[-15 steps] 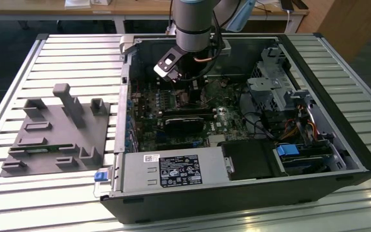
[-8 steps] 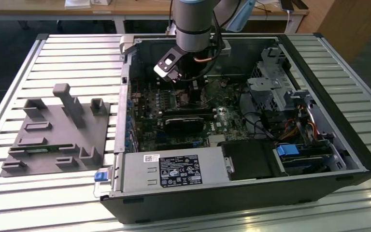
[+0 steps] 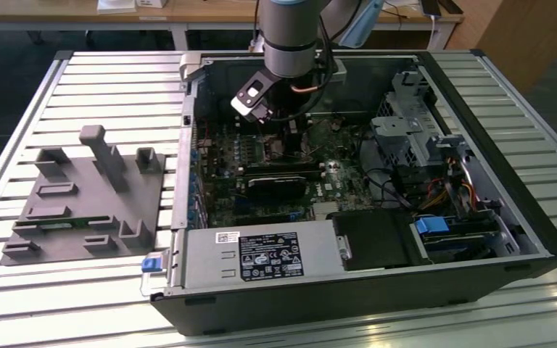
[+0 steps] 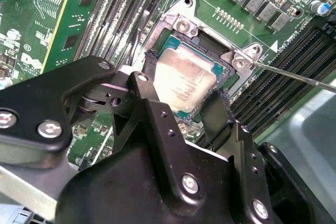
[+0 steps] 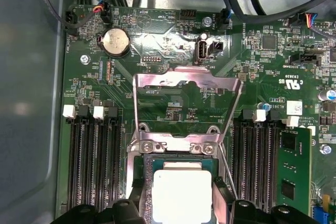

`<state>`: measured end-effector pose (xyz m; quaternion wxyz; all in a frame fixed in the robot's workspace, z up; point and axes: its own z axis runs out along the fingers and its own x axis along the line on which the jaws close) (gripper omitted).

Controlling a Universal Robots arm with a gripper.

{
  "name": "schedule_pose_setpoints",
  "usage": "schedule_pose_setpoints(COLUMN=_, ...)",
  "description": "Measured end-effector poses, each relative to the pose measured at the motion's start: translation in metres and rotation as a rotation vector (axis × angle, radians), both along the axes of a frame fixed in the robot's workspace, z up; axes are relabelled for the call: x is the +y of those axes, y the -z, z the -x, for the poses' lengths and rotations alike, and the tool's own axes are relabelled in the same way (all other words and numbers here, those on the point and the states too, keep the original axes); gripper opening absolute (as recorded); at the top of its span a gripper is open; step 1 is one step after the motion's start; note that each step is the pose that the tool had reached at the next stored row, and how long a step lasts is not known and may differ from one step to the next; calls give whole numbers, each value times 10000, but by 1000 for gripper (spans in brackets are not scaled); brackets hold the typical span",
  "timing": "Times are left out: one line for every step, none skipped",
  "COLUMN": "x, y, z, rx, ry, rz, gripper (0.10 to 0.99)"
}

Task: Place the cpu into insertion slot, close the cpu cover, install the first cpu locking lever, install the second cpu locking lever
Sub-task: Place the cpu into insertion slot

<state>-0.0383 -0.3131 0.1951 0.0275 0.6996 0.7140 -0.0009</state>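
Inside the open computer case, my gripper (image 3: 276, 129) reaches down to the green motherboard (image 3: 259, 170). In both wrist views the cpu (image 4: 184, 80) (image 5: 181, 192), a square chip with a silver top, lies within the insertion slot (image 4: 206, 37). My gripper (image 4: 186, 83) is open around it, one black finger (image 4: 150, 64) by each opposite edge. I cannot tell whether the cpu is fully seated. The cpu cover (image 5: 184, 78), a silver frame with a large cut-out, stands swung up at its hinge. A thin wire locking lever (image 4: 299, 77) juts out beside the slot.
Black memory slots (image 5: 94, 166) flank the socket, with a green module (image 5: 294, 166) on one side and a coin battery (image 5: 115, 42) beyond the cover. The power supply (image 3: 259, 257) and cables (image 3: 405, 188) crowd the case. A grey fixture (image 3: 85, 196) lies on the slatted table.
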Motion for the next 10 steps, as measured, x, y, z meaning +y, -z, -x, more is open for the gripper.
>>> schedule_pose_setpoints(x=4, y=0, z=0, rx=0, ry=0, rz=0, gripper=616)
schedule_pose_setpoints(x=9, y=0, z=0, rx=0, ry=0, rz=-1, gripper=616)
schedule_pose_setpoints(x=14, y=0, z=0, rx=0, ry=0, rz=0, gripper=616)
schedule_pose_setpoints(x=18, y=0, z=0, rx=1, ry=0, rz=1, gripper=616)
schedule_pose_setpoints(x=21, y=0, z=0, rx=0, ry=0, rz=0, gripper=616)
schedule_pose_setpoints(x=23, y=0, z=0, rx=0, ry=0, rz=1, gripper=616)
schedule_pose_setpoints(x=24, y=0, z=0, rx=-1, ry=0, rz=-1, gripper=616)
schedule_pose_setpoints(x=25, y=0, z=0, rx=-1, ry=0, rz=-8, gripper=616)
schedule_pose_setpoints(x=26, y=1, z=0, rx=-1, ry=3, rz=-19, gripper=616)
schedule_pose_setpoints(x=27, y=1, z=0, rx=0, ry=8, rz=-32, gripper=616)
